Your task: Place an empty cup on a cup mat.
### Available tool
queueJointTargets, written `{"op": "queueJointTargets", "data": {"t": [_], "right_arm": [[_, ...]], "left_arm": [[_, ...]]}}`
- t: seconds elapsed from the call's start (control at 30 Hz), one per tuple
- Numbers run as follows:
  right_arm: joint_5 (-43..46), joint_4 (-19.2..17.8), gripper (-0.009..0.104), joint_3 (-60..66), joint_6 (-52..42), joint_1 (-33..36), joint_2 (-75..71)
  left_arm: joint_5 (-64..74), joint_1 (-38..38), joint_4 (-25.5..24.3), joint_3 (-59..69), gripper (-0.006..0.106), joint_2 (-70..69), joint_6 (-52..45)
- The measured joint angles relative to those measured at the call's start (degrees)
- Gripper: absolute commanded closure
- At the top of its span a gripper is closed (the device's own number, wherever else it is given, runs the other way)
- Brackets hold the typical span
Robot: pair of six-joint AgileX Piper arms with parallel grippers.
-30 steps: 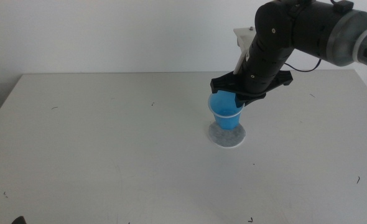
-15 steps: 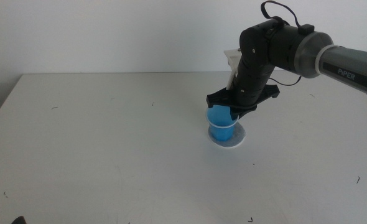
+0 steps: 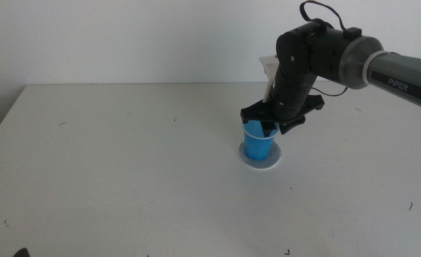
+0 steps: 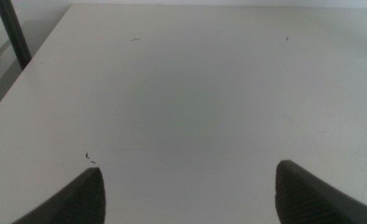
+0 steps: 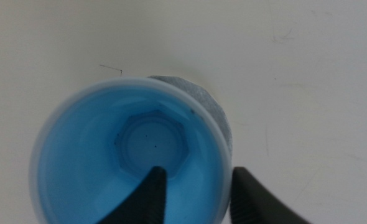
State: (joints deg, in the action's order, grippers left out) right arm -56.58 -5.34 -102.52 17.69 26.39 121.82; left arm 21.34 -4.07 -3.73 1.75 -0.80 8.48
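Note:
The blue cup [image 3: 258, 145] stands upright on the speckled grey cup mat [image 3: 272, 163], right of the table's middle. My right gripper [image 3: 271, 127] hangs over the cup's rim on its right side. In the right wrist view the cup [image 5: 96, 149] is empty and covers most of the mat [image 5: 203, 99]. The right gripper [image 5: 199, 174] straddles the rim, one jaw inside the cup and one outside, with a gap to the rim, so it is open. My left gripper [image 4: 190, 180] is open and empty above bare table near the front left.
The white table [image 3: 125, 164] carries only small dark scuff marks. Its left edge and a dark post [image 4: 12, 31] show in the left wrist view. The right arm's dark body [image 3: 325, 57] reaches in from the right above the table.
The right gripper lowered the cup onto the mat. Its jaws have since loosened on the rim and shifted slightly right. The left arm has not moved.

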Motion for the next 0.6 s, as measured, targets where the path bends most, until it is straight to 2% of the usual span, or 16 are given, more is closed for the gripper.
{"op": "queueJointTargets", "data": {"t": [0.1, 0.23, 0.47, 0.6], "right_arm": [[-0.12, -0.24, 0.038, 0.0, 0.0, 0.0, 0.0], [-1.05, -0.65, 0.026, 0.0, 0.0, 0.0, -0.24], [-1.43, -0.36, 0.023, 2.61, -2.67, -0.77, -9.7], [1.86, 1.93, 0.023, 9.19, -4.73, -3.28, -19.84]], "left_arm": [[0.0, 0.0, 0.0, 0.0, -0.005, 0.0, 0.0], [0.0, 0.0, 0.0, 0.0, -0.005, 0.0, 0.0], [0.0, 0.0, 0.0, 0.0, -0.005, 0.0, 0.0], [0.0, 0.0, 0.0, 0.0, -0.005, 0.0, 0.0]]}}
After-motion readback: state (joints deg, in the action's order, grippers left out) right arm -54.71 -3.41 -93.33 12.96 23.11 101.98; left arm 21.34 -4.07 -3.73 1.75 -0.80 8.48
